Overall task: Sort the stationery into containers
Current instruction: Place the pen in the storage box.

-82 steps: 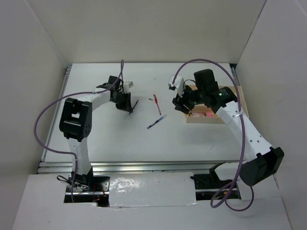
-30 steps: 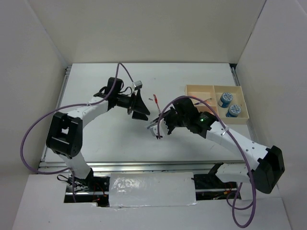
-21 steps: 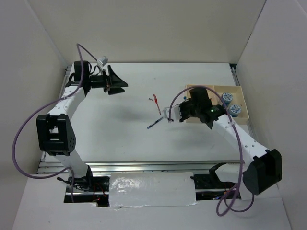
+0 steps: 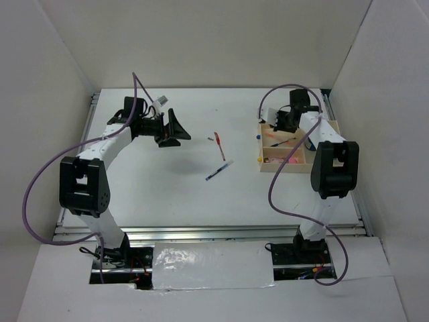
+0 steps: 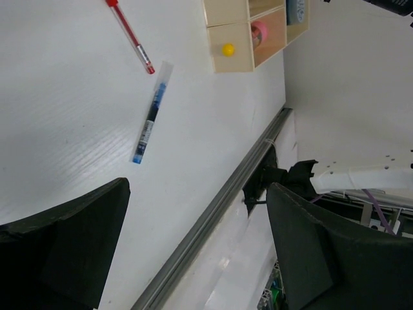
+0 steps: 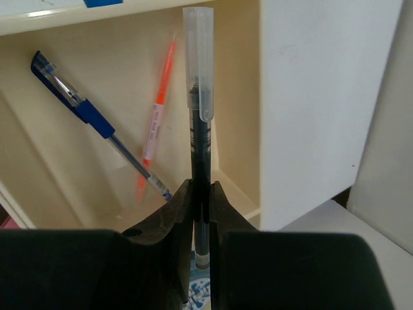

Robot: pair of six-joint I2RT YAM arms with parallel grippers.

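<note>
- Right wrist view: right claw [image 6: 201, 194] is nearly closed, pinching a dark pen [image 6: 199, 110] low on its barrel. The clear cap points away, probably so the pen's length lines up with the slot.
- The dark pen hangs over the pen compartment of the wooden tray [image 6: 239, 97] and looks not yet released.
- An orange pen [image 6: 157, 116] and a blue ballpoint [image 6: 90, 116] already lie on that compartment's floor, crossing at their lower ends. Like goes with like, so this reads as the right drop spot.
- Left wrist view: left claw [image 5: 199, 194] is spread wide with nothing in it, hovering above the desk [image 5: 64, 116]. It looks ready for a pickup.
- A red pen [image 5: 129, 35] and a clear-capped blue pen [image 5: 150, 123] lie loose on the desk near each other, well apart from the tray, so both are unsorted.
- A pink cylinder [image 5: 259, 32] sits in a near corner compartment, and a small yellow dot [image 5: 228, 49] shows on the tray's outer wall; what it is cannot be told.
- Judgement: the task is mid-way, with two pens left after this drop.
</note>
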